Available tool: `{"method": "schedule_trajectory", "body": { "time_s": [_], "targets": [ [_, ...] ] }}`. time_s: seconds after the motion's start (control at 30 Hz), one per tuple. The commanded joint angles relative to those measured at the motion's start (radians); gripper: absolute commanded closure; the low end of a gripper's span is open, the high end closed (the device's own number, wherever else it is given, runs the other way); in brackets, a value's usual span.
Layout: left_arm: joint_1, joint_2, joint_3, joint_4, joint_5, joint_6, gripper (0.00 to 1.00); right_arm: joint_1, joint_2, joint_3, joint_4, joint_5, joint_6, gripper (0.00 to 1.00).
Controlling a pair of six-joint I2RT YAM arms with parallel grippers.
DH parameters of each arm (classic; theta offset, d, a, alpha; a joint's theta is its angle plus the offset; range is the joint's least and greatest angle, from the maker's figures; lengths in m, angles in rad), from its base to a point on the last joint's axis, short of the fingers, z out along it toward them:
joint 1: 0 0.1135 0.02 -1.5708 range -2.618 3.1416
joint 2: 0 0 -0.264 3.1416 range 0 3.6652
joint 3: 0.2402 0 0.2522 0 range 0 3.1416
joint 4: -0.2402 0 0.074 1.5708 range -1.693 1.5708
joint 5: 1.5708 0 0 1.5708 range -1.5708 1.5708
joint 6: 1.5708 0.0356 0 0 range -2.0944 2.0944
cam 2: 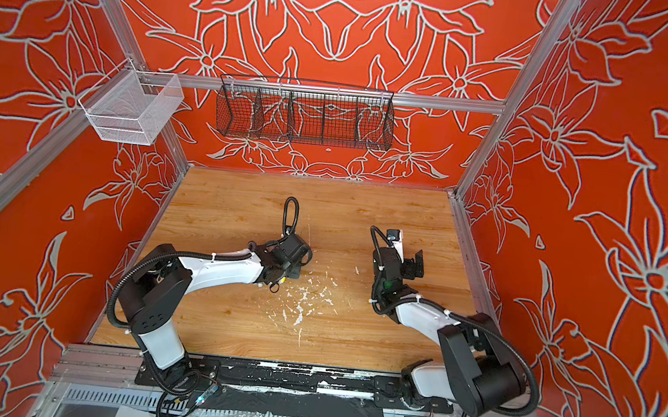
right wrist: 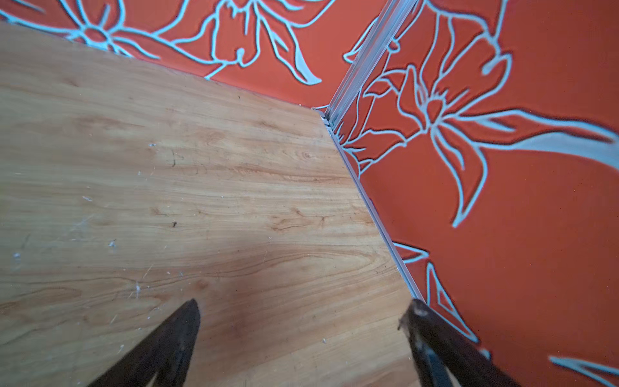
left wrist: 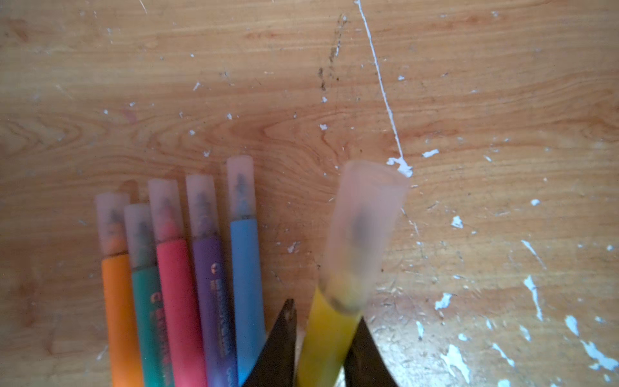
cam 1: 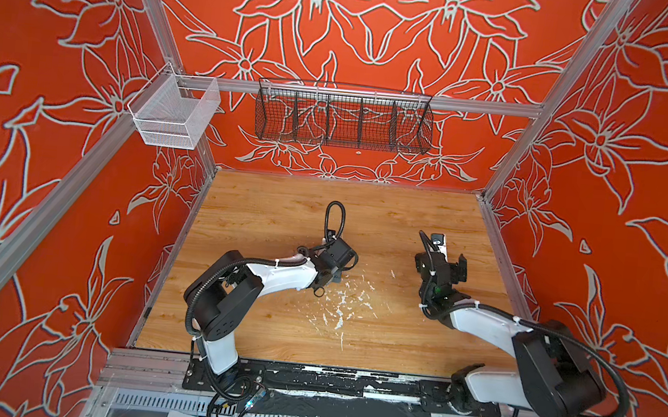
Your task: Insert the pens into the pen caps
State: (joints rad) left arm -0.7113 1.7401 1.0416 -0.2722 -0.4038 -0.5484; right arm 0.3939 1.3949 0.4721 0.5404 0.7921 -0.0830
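Markers all wearing their covers: five capped pens (left wrist: 177, 295) lie side by side in a row on the desk (left wrist: 335, 83), and the yellow pen (left wrist: 321, 351), its tip inside a clear cap (left wrist: 365, 228), sits just beside that row, next to the blue pen (left wrist: 246, 268). The left gripper (left wrist: 325, 315) straddles the yellow barrel with its fingers (left wrist: 281, 348) only narrowly parted. One finger touches the barrel and the other shows a sliver of gap, so it cannot be told whether the pen is truly gripped.

The capped end looks blurred and lifted off the desk. If so, a loosening hold would likely let the pen drop and roll, either into the row or off among the paint flecks (left wrist: 532, 291). The finger nearest the blue pen could also nudge the row if it spreads wider. A cap not pushed fully home might pop off on landing.

In both top views the left arm (cam 1: 275, 275) reaches in with its elbow bent and its wrist tipped low over the desk. The right arm (cam 1: 480, 319) is folded back, well apart from the row. The right gripper (right wrist: 304, 311) hangs wide open and empty above bare wood near the wall (right wrist: 502, 234).
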Motion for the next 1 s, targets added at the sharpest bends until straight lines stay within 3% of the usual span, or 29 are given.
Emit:
{"method": "schedule_trajectory", "body": {
  "time_s": [0.0,0.1,0.13,0.3,0.37,0.47,0.53,0.63,0.73,0.77,0.83,0.97],
  "targets": [
    [0.018,-0.080,0.039,-0.087,-0.026,0.028,0.61,-0.038,0.085,0.029,0.071,-0.069,-0.068,0.02],
    [0.039,-0.195,0.030,-0.130,-0.041,0.049,0.33,-0.082,0.112,0.006,0.147,-0.160,-0.094,0.02],
    [0.053,-0.248,0.018,-0.140,-0.043,0.058,0.24,-0.110,0.093,0.030,0.063,-0.217,-0.046,0.02],
    [0.218,-0.550,-0.113,-0.108,-0.081,0.092,0.00,-0.302,0.006,-0.050,0.085,-0.490,0.104,0.02],
    [0.323,-0.649,-0.173,-0.094,-0.124,0.096,0.03,-0.309,-0.005,-0.101,0.167,-0.525,0.096,0.02],
    [0.437,-0.780,-0.352,0.128,-0.152,0.307,0.00,-0.307,0.056,-0.197,0.412,-0.546,0.072,0.02],
    [0.456,-0.831,-0.482,0.275,-0.280,0.366,0.02,-0.287,0.018,-0.192,0.342,-0.539,0.057,0.03],
    [0.515,-0.829,-0.649,0.453,-0.255,0.391,0.02,-0.286,0.052,-0.203,0.422,-0.536,0.053,0.03],
    [0.539,-0.735,-0.798,0.721,-0.355,0.424,0.03,-0.287,0.023,-0.187,0.339,-0.534,0.063,0.03],
    [0.547,-0.715,-0.828,0.825,-0.336,0.466,0.03,-0.287,0.031,-0.186,0.351,-0.530,0.064,0.03],
    [0.568,-0.730,-0.834,0.823,-0.223,0.485,0.02,-0.288,0.046,-0.194,0.394,-0.530,0.061,0.03],
    [0.646,-0.716,-0.889,0.965,-0.112,0.429,0.03,-0.289,0.043,-0.192,0.384,-0.531,0.062,0.03]
  ]
}}
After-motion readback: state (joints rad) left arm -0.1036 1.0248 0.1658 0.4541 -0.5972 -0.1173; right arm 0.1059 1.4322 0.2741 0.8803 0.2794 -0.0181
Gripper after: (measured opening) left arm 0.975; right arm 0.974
